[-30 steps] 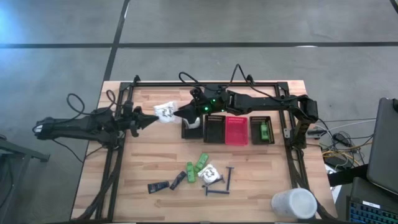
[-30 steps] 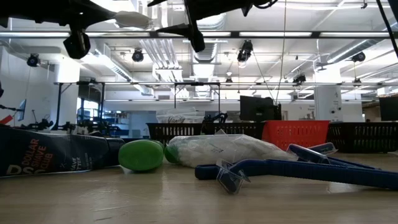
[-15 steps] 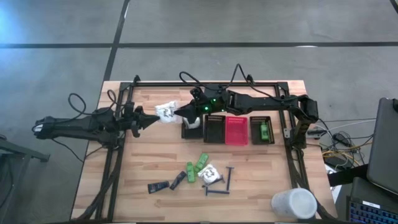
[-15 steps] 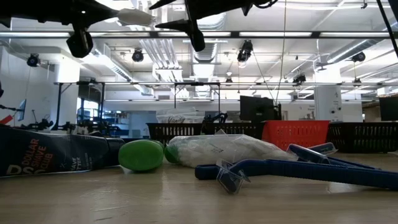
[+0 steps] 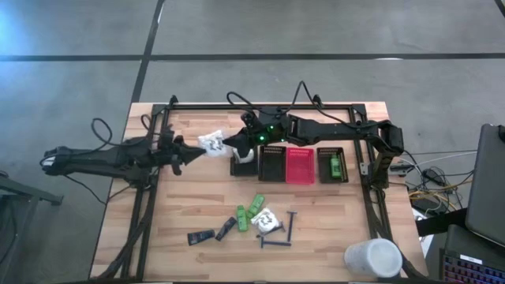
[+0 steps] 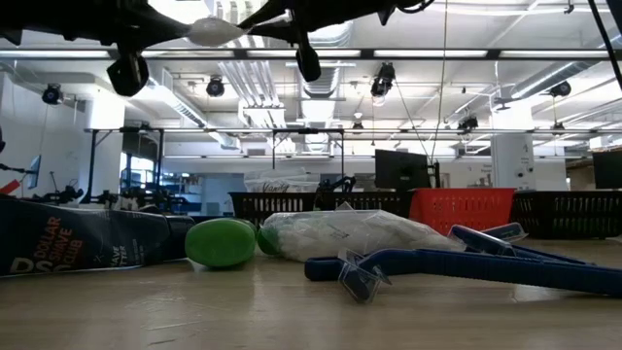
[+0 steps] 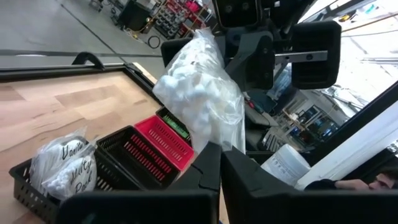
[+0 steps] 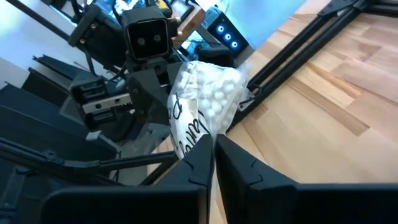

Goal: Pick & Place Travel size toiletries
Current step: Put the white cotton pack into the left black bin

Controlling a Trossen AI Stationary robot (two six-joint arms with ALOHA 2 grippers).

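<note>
A white crinkly packet (image 5: 210,143) hangs in the air over the table's far left part, between my two grippers. My left gripper (image 5: 194,150) comes at it from the table's left and is shut on it. My right gripper (image 5: 229,143) comes from the right and is also shut on it. On the table near the front lie green bottles (image 5: 254,207), black tubes (image 5: 202,235), another white packet (image 5: 266,220) and dark razors (image 5: 282,232). My left gripper pinches the packet's clear plastic edge (image 7: 219,132) between its two fingers, coming level from the table's left. The packet (image 7: 200,93) stands out beyond the fingertips, clear of the table. My right gripper pinches the opposite end of the packet (image 8: 200,140) between its two fingers, coming level from the table's right. The packet (image 8: 208,102) is lifted clear and spans the gap between both grippers.
A row of mesh bins stands at mid table: a black bin (image 5: 234,166) with white packets in it, an empty-looking black bin (image 5: 273,164), a red bin (image 5: 300,166), and a black bin (image 5: 324,166) with a green bottle. A large white cup (image 5: 372,258) lies at the front right.
My right gripper has shut on the end of the white packet that faces it. The packet stays in the air in my left gripper's hold, at about the same place.
</note>
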